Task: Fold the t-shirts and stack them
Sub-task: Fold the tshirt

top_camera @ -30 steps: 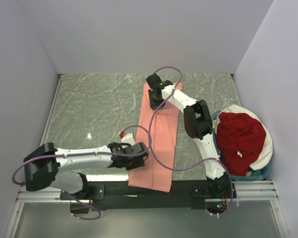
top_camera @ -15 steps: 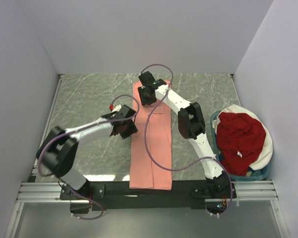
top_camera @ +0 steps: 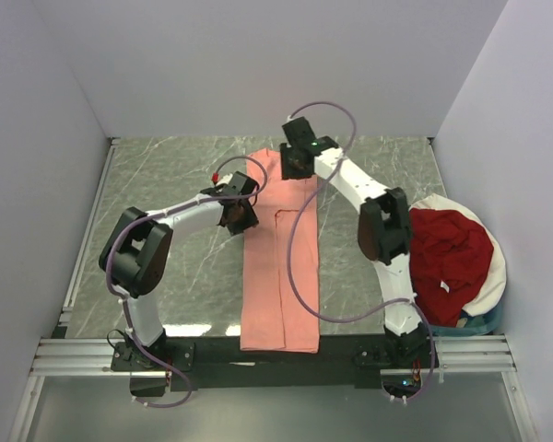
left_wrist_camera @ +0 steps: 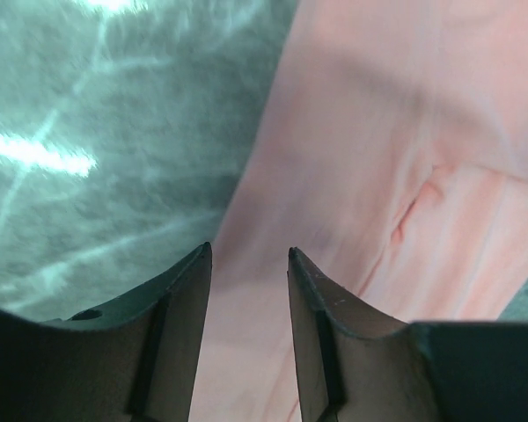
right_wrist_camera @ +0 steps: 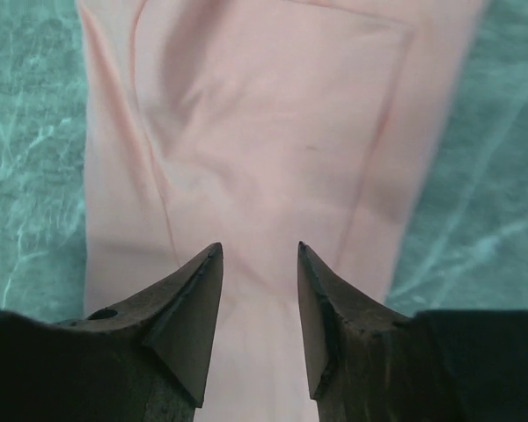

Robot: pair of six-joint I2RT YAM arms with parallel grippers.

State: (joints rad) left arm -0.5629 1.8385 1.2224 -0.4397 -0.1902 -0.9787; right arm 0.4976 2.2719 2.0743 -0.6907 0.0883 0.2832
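Observation:
A salmon-pink t-shirt (top_camera: pixel 281 267) lies folded into a long narrow strip down the middle of the table, its near end hanging at the table's front edge. My left gripper (top_camera: pixel 243 214) hovers over the strip's left edge near the far end, jaws open and empty, with pink cloth below (left_wrist_camera: pixel 370 158). My right gripper (top_camera: pixel 295 170) is over the strip's far end, jaws open and empty above the cloth (right_wrist_camera: pixel 273 132). A dark red t-shirt (top_camera: pixel 447 262) lies crumpled in the basket at the right.
A teal-blue round basket (top_camera: pixel 496 276) stands at the right edge beside the right arm. The green marble tabletop (top_camera: pixel 166 203) is walled on the left, back and right. Purple cables loop over both arms and the pink strip.
The left gripper has swung from the strip's near left part up to its far left edge. The right gripper shifted left, then back right at the far end. The strip now lies straighter.

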